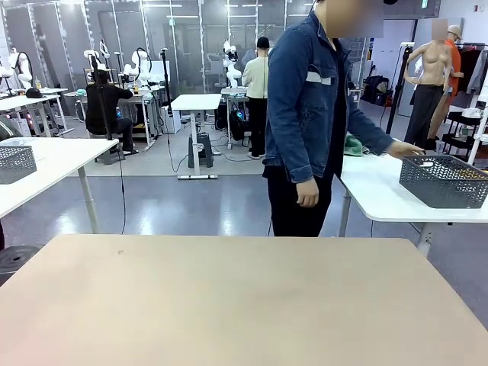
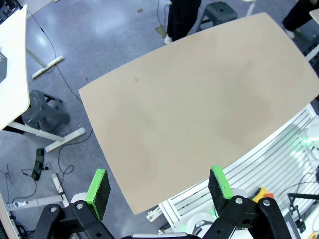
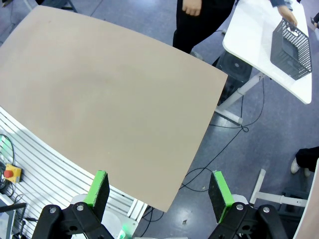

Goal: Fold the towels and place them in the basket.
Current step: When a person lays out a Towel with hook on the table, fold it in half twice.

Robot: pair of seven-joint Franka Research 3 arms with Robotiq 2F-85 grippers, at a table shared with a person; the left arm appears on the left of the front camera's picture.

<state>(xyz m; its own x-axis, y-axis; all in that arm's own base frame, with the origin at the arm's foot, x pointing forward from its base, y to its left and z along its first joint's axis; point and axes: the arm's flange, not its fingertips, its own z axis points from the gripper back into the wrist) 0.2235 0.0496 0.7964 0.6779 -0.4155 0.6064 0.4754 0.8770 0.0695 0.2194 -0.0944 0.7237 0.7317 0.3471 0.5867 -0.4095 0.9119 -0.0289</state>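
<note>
Towel [image 1: 352, 145]: mint-green lump, mostly hidden behind person's arm [image 1: 374, 136], on white desk [image 1: 381, 194] far ahead of right gripper [image 3: 158, 191]. Probably soft, light, floppy; best pinched at a corner or along an edge. Basket [image 1: 444, 181], dark mesh, near it, at person's hand [image 1: 404, 149]. Left gripper [image 2: 158, 186] and right gripper gaping wide, empty, over bare beige desk [image 2: 189, 109].

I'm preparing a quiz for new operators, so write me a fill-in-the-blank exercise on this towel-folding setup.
1. The dark grey rectangular mesh basket stands on the ___ side table.
2. The person in blue denim stretches one hand toward the ___.
3. The left gripper and the right gripper hover above the beige table with jaws ___.

Missing words: white; basket; open.
</note>
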